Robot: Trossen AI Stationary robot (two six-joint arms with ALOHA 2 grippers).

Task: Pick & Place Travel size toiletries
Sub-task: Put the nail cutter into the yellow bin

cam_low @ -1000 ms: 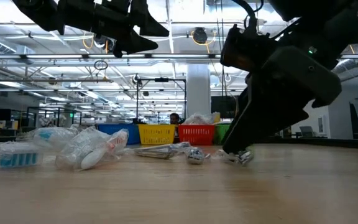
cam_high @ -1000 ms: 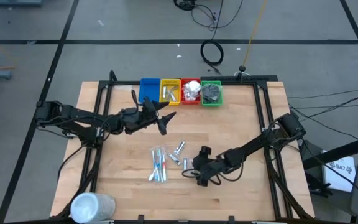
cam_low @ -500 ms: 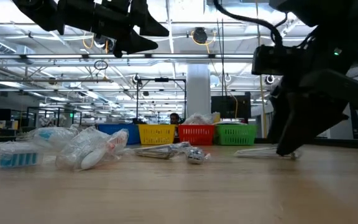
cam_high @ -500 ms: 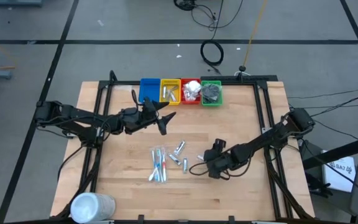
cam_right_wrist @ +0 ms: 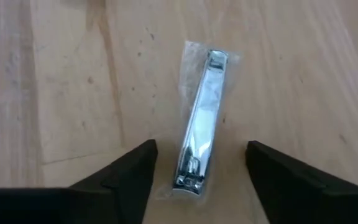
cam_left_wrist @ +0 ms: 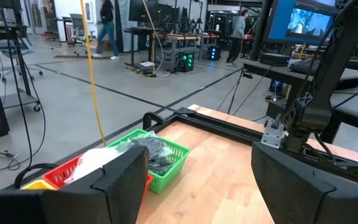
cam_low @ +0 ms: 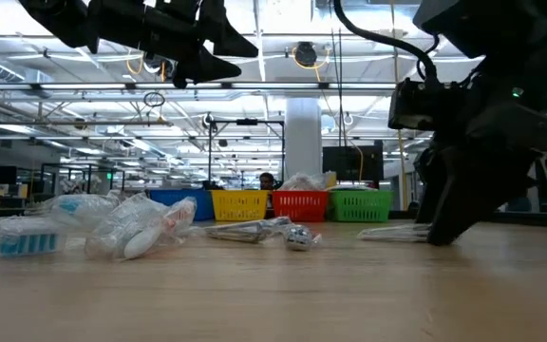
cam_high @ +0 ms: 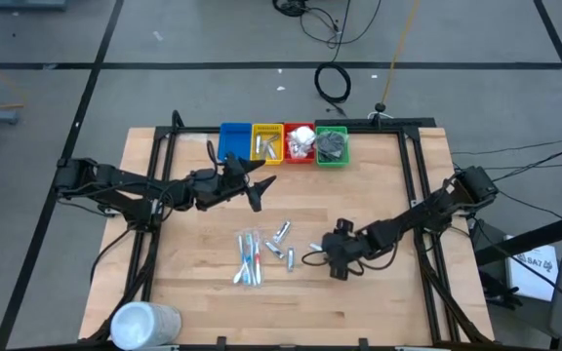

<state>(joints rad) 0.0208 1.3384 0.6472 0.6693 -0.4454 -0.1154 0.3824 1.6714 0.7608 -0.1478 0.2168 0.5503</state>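
A silver nail clipper in a clear wrapper lies flat on the wooden table; it also shows in the low view. My right gripper is open and low over the table, one finger on each side of the clipper's near end, touching nothing; in the high view it is right of the pile. Several clear-wrapped sticks and short silver tubes lie mid-table. My left gripper is open and empty, held high near the bins.
Four bins stand in a row at the far edge: blue, yellow, red and green, the last three with items inside. A large white cylinder lies at the near left corner. Bare wood lies right of my right gripper.
My right gripper has gone toward the table's right edge and a little toward the far edge, staying low over the table. The wrapped nail clipper, first under the gripper, now lies on the table in front of its fingers.
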